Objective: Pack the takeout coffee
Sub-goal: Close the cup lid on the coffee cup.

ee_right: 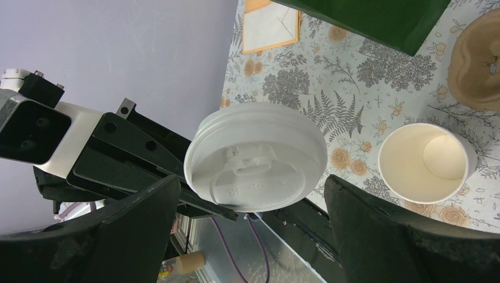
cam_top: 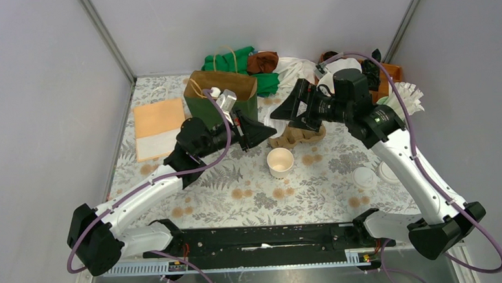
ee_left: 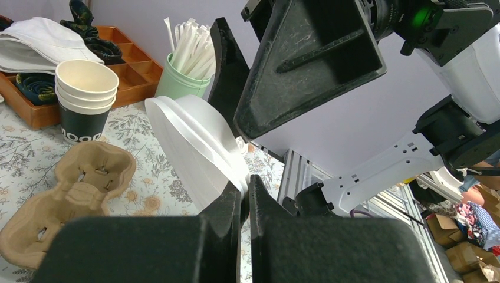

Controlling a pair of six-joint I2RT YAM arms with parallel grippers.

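Note:
A round white plastic lid point(ee_left: 194, 141) point(ee_right: 259, 159) is held on edge in the air, with my left gripper point(ee_left: 244, 186) point(cam_top: 261, 131) shut on its rim. My right gripper point(ee_right: 250, 183) point(cam_top: 286, 110) faces it from the other side. It is open wide, with one finger point(ee_right: 135, 230) on each side of the lid, and I see no contact. Below and to the right, a white paper cup point(cam_top: 280, 161) point(ee_right: 424, 162) stands upright and open-topped on the floral tablecloth.
A brown pulp cup carrier point(cam_top: 298, 137) point(ee_left: 65, 194) lies behind the cup. An open green paper bag point(cam_top: 223, 97) stands at the back left beside an orange napkin point(cam_top: 158, 123). Stacked paper cups point(ee_left: 85, 97), straws point(ee_left: 188, 53) and a wooden tray point(ee_left: 127, 65) are at the back right. Loose lids point(cam_top: 365, 176) lie to the right.

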